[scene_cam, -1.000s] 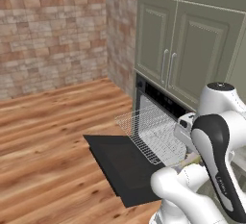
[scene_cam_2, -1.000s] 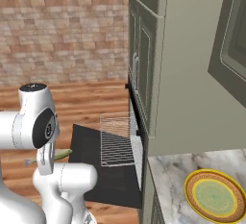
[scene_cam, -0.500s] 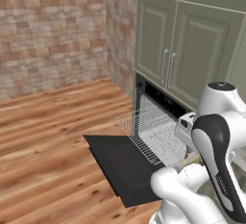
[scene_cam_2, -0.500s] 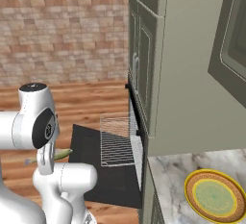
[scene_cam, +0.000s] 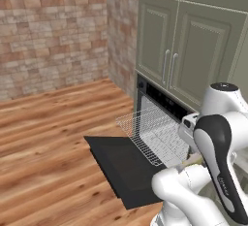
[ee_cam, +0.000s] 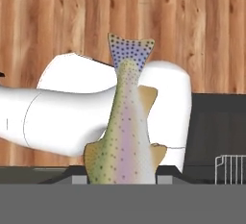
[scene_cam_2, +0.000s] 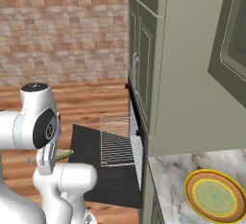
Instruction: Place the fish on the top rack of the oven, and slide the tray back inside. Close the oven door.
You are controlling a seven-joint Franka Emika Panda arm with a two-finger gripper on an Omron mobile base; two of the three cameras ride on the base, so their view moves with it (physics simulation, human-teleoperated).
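My gripper [ee_cam: 120,179] is shut on the fish [ee_cam: 126,131], a speckled grey-green fish whose tail points away over my own white arm and the wood floor. A pale sliver of the fish [scene_cam: 193,160] peeks out beside my forearm, and its tip [scene_cam_2: 62,155] shows by my upper link. The black oven [scene_cam: 162,99] stands open under the cabinets. Its door [scene_cam: 121,164] lies flat and low. The top rack [scene_cam: 147,133], a silver wire grid, is pulled out over the door, left of and ahead of the fish. A corner of the rack [ee_cam: 230,168] shows at lower right.
Grey-green cabinets [scene_cam: 189,50] rise above the oven, and a brick wall [scene_cam: 53,31] closes the back. Wood floor [scene_cam: 43,142] spreads to the left of the door. A yellow plate with an orange rim [scene_cam_2: 214,196] sits on the marble counter [scene_cam_2: 173,180] at the right.
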